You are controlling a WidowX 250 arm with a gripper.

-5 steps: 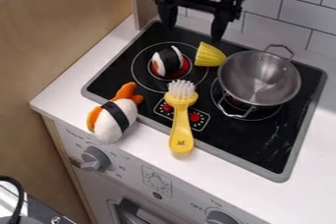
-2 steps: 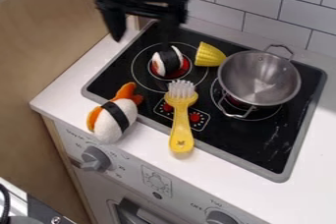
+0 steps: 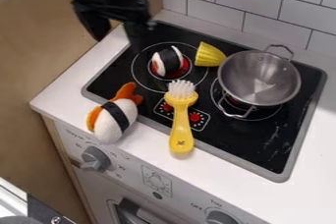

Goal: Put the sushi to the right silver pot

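Gripper (image 3: 117, 42), black, two-fingered, hung spread and empty, far left. Orange-tailed white plush sushi (image 3: 117, 117) lay near left; black-banded white sushi roll (image 3: 169, 61) sat beyond — similar bands risked a mistaken pick.

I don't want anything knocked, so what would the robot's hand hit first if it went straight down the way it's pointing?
Probably the left edge of the stovetop. How high the hand hangs is unclear, so the orange-tailed sushi might come first instead.
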